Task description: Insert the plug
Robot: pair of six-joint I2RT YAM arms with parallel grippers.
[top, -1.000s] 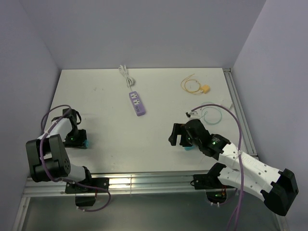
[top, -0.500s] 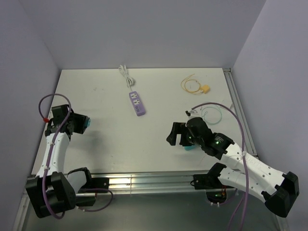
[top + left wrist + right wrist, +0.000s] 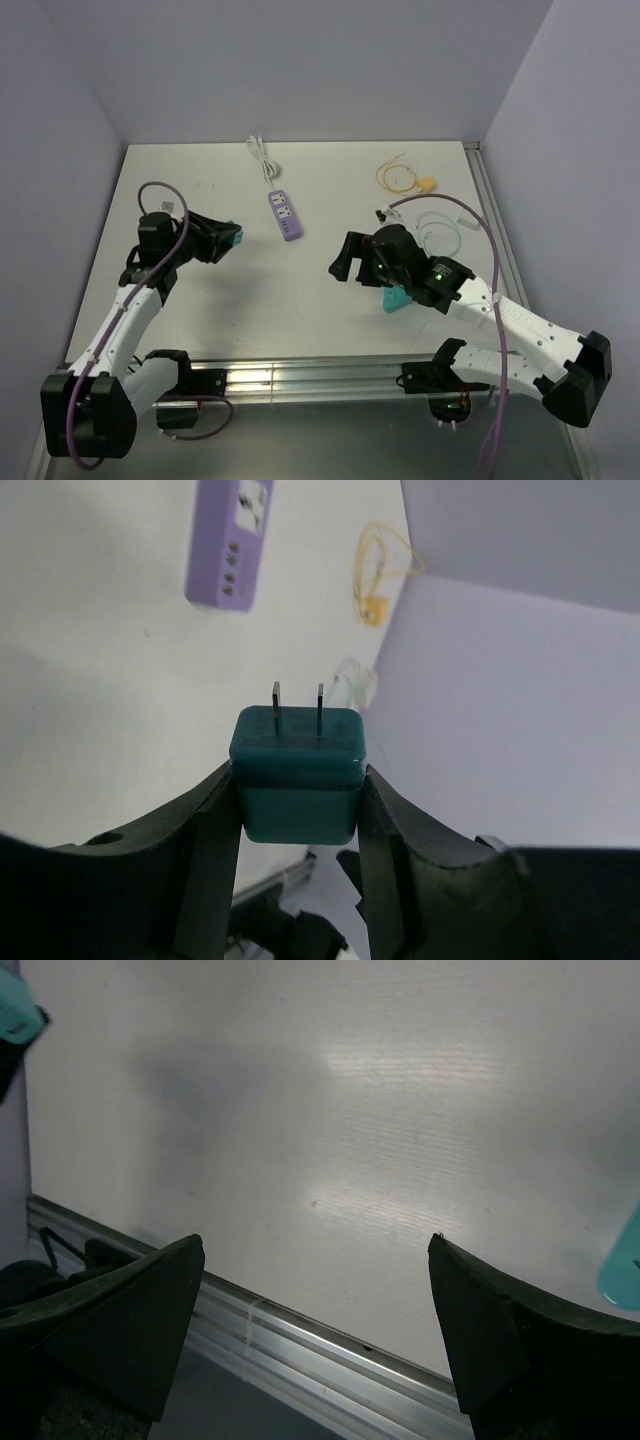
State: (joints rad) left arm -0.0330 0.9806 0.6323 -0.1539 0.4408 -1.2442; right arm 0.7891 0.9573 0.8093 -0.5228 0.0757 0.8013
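The small yellow-tan plug (image 3: pixel 427 184) on its looped yellow cable (image 3: pixel 395 176) lies at the far right of the table, untouched; it also shows small in the left wrist view (image 3: pixel 373 610). The purple power strip (image 3: pixel 285 215) lies at mid-back, also in the left wrist view (image 3: pixel 230 540). My left gripper (image 3: pixel 228 238) is shut on a teal two-pronged block (image 3: pixel 297 745), held above the table left of the strip with its prongs pointing away from the wrist. My right gripper (image 3: pixel 345 265) is open and empty (image 3: pixel 315 1245) over bare table.
The strip's white cord (image 3: pixel 262 157) runs to the back edge. A pale looped cable with a white plug (image 3: pixel 440 235) lies at the right. A second teal piece (image 3: pixel 393 299) lies beside my right arm. A metal rail (image 3: pixel 300 375) lines the near edge.
My left arm has swung from the table's left edge up and inward toward the strip, carrying the teal block. My right gripper has shifted a little to the left.
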